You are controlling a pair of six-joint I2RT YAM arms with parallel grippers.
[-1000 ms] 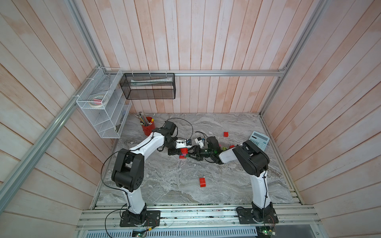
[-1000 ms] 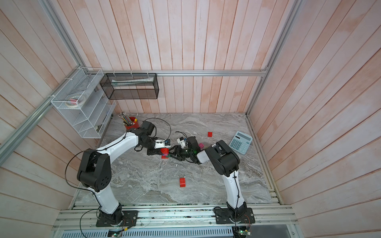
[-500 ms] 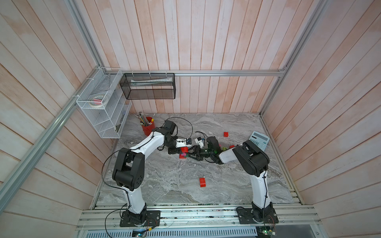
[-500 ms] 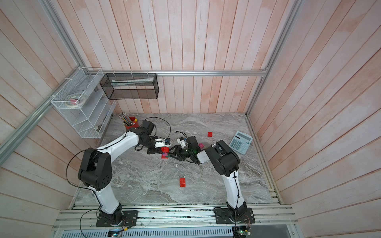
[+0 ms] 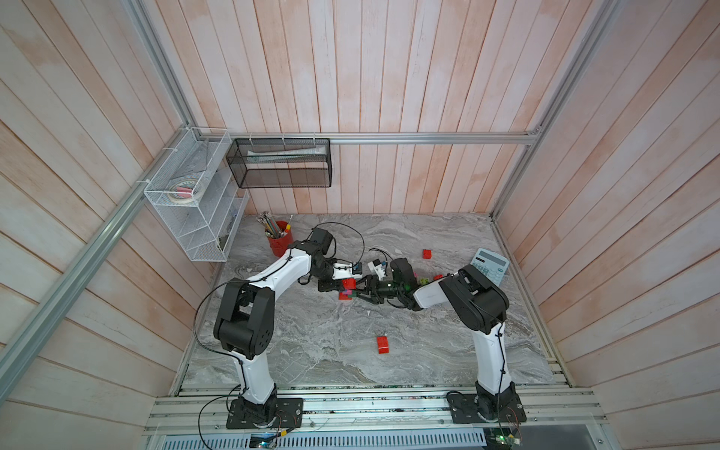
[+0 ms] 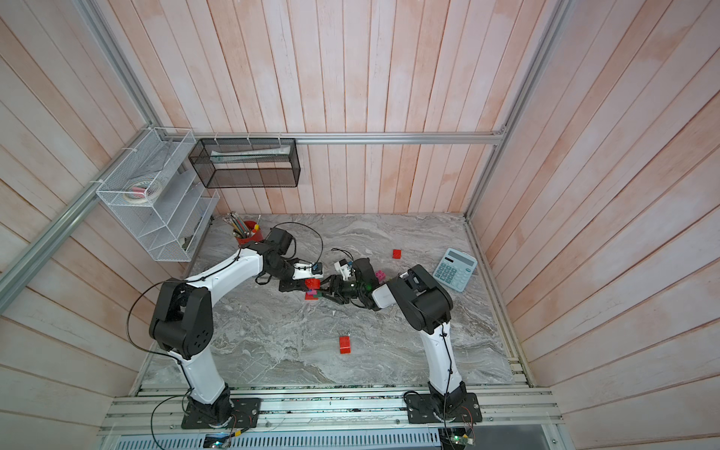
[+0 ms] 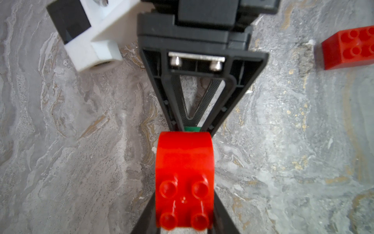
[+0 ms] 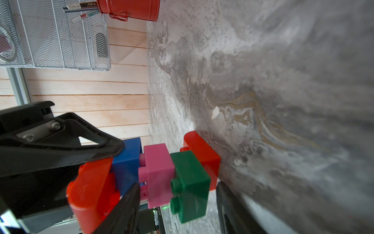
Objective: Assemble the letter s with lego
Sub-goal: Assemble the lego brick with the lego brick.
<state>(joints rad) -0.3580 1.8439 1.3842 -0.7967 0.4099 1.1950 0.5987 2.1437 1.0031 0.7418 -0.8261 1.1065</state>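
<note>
A lego stack stands on the marble table [image 5: 311, 350] at mid-table: a red base [image 8: 204, 154], dark green [image 8: 190, 180], pink [image 8: 156, 172], blue [image 8: 127, 162], and a red brick [image 7: 184, 162] on top. My left gripper [image 7: 184, 220] is shut on that top red brick [image 5: 349, 283], coming in from the left. From the right, my right gripper [image 8: 178, 208] closes its two fingers [image 8: 121, 204] on the stack at the pink and green bricks. The two grippers meet nose to nose in both top views [image 6: 317, 289].
A loose red brick [image 5: 383, 345] lies toward the front and another [image 5: 427, 254] at the back. A pink brick [image 6: 380, 276] sits behind my right wrist. A calculator [image 5: 490, 265] is at the right, a red pencil cup [image 5: 278, 243] and a wire rack [image 5: 195, 195] at the back left.
</note>
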